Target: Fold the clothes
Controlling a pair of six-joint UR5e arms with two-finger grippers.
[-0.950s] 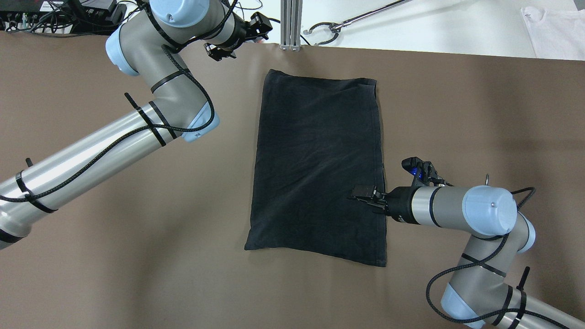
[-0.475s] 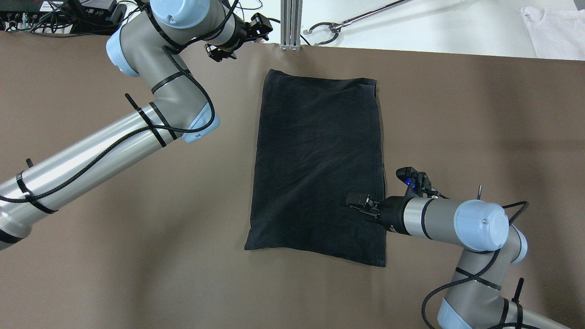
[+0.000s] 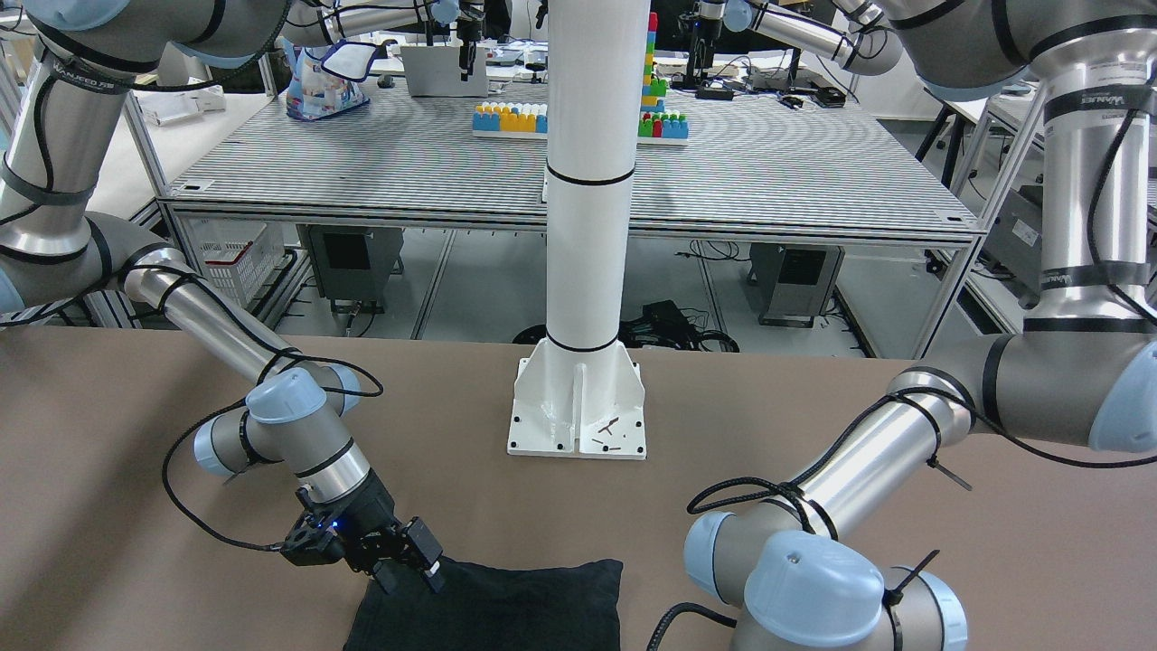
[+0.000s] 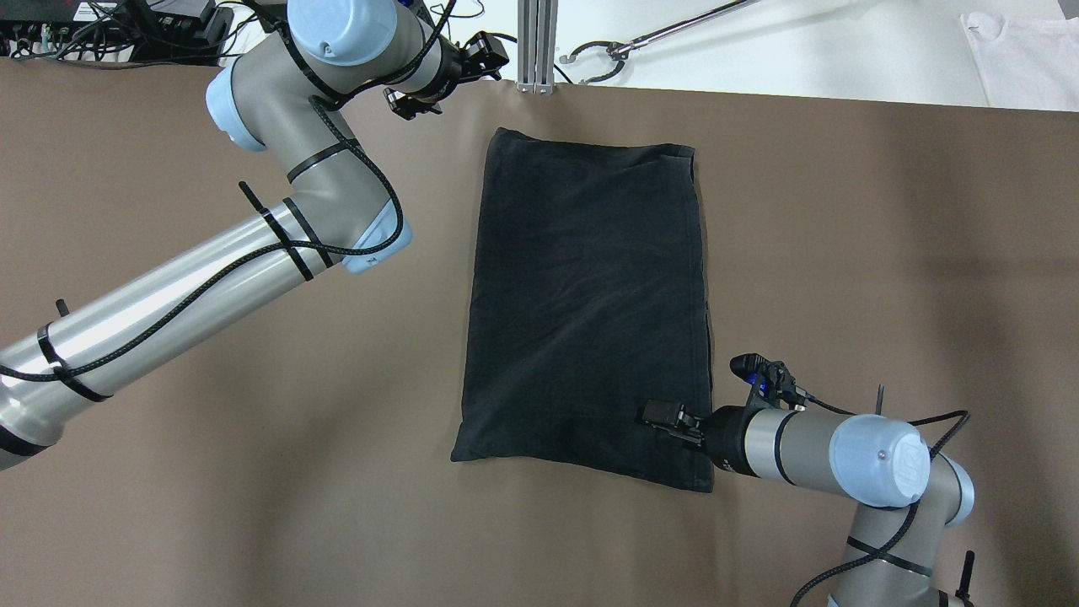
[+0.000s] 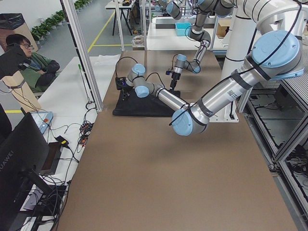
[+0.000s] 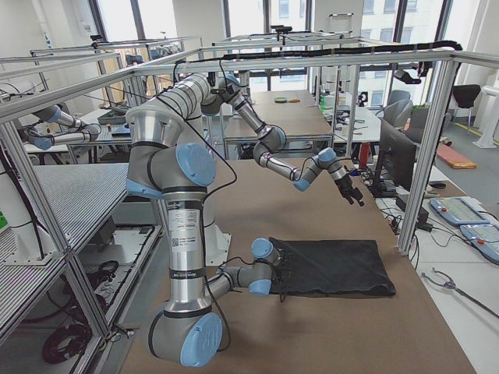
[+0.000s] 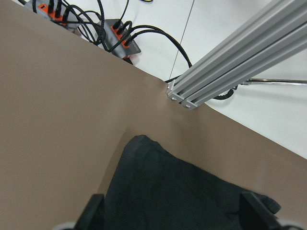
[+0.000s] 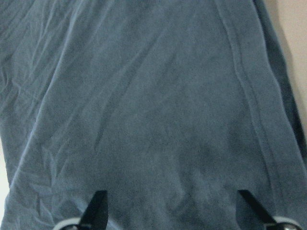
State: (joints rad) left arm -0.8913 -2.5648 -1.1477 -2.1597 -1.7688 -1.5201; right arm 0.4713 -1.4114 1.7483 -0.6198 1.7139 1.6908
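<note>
The clothes (image 4: 582,303) are one black rectangular piece lying flat on the brown table, long side running away from me; it also shows in the front view (image 3: 506,606). My right gripper (image 4: 662,415) is low over its near right part, just inside the right hem. The right wrist view shows the gripper (image 8: 170,196) open, fingers wide apart, with wrinkled fabric (image 8: 153,105) filling the frame. My left gripper (image 4: 410,103) hangs beyond the far left corner, near the table's far edge. In the left wrist view this gripper (image 7: 172,206) is open above that corner (image 7: 144,143), holding nothing.
An aluminium post (image 4: 535,46) stands at the far edge just past the cloth. Cables and a power strip (image 7: 115,38) lie beyond the far left corner. A grabber tool (image 4: 641,38) and a white garment (image 4: 1020,59) lie on the white surface behind. A white pillar base (image 3: 578,416) sits on my side.
My right gripper has slid along the cloth's right side toward its near edge, staying open. The left arm has shifted only slightly. The cloth has not moved.
</note>
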